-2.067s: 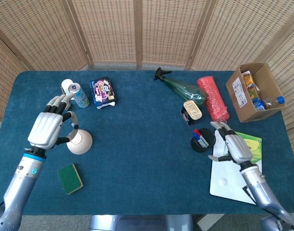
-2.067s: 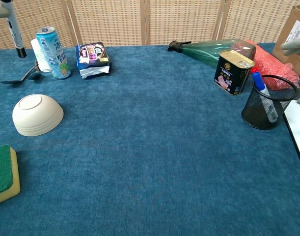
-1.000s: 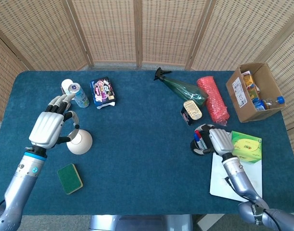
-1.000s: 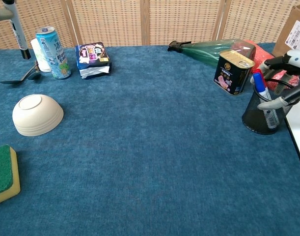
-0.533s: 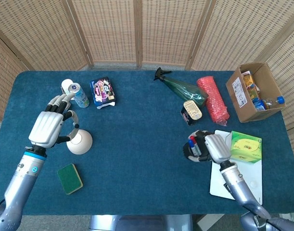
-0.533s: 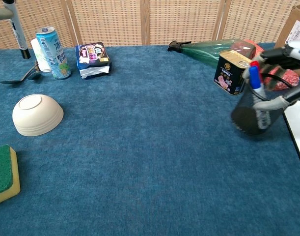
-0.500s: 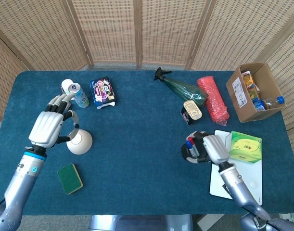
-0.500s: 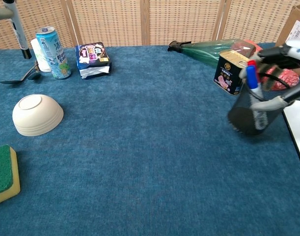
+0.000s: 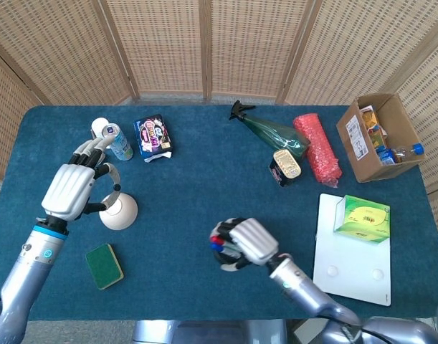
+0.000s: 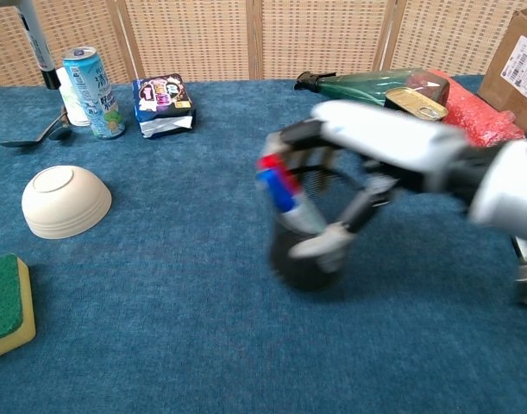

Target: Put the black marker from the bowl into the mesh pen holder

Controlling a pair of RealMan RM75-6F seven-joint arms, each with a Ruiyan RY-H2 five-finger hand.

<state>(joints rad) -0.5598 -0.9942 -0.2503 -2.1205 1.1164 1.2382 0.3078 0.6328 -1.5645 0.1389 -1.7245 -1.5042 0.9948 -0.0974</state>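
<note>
The left hand holds the marker upright above the upturned bowl, the right hand grips the holder at mid-table, so next the marker must be lowered into its mouth.

Sponge before bowl

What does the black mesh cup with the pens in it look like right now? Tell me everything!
The mesh pen holder is a small round cup of black wire mesh, open at the top. A blue pen and a red pen stick out of it, leaning left. The right hand grips it around the side, near the middle front of the blue table. It is blurred, so whether it touches the cloth cannot be told.
</note>
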